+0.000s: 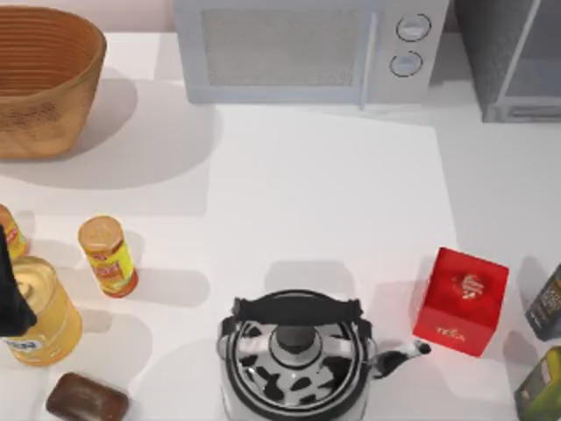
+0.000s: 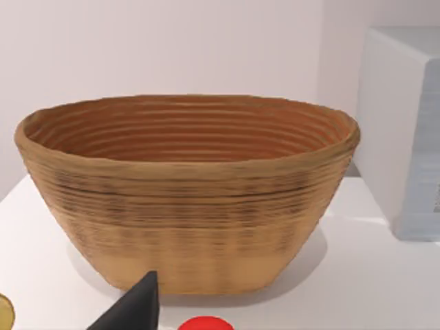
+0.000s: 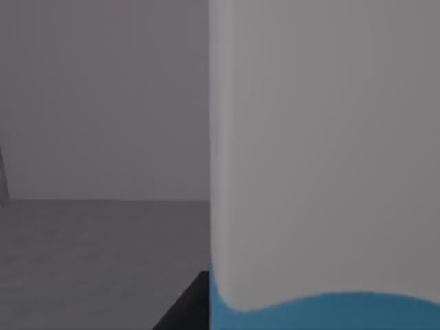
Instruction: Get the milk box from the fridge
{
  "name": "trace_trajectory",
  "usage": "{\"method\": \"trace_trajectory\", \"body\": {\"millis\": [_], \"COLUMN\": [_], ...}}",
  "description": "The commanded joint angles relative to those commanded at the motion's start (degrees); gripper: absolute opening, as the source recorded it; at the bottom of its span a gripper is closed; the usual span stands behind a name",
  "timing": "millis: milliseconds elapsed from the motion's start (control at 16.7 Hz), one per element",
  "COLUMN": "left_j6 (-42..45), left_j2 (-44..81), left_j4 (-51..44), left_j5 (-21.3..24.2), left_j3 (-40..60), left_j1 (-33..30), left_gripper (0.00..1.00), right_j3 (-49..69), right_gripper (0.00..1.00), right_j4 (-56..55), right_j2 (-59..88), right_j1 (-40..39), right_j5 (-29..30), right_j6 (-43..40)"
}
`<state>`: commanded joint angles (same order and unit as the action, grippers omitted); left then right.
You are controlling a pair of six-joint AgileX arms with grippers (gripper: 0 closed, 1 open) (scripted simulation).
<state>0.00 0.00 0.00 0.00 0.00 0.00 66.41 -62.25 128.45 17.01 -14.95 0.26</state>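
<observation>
The milk box stands very close in the right wrist view, its white upper part above a blue band, with the fridge's grey inner walls behind it. A dark part of my right gripper shows right beside the carton's side; whether it touches the carton I cannot tell. In the top view the fridge is the grey cabinet at the back right corner, its framed door panel standing at an angle. My left arm is parked at the table's left edge, and its gripper faces the basket.
A woven basket sits at the back left, a microwave at the back middle. Near the front are a cow-patterned kettle, a red tea box, yellow cans, a brown block and dark boxes.
</observation>
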Motion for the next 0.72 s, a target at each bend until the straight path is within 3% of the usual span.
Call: {"method": "trace_trajectory", "body": {"millis": [360, 720], "left_j6": [0.0, 0.0], "left_j2": [0.0, 0.0], "left_j4": [0.0, 0.0], "left_j5": [0.0, 0.0], "left_j3": [0.0, 0.0], "left_j1": [0.0, 0.0], "left_gripper": [1.00, 1.00], "right_j3": [0.0, 1.7], "right_gripper": [0.00, 0.00], "right_j4": [0.2, 9.0], "right_j2": [-0.3, -7.3], "right_j1": [0.2, 0.2], "right_j5": [0.0, -0.1], "right_j6": [0.1, 0.1]}}
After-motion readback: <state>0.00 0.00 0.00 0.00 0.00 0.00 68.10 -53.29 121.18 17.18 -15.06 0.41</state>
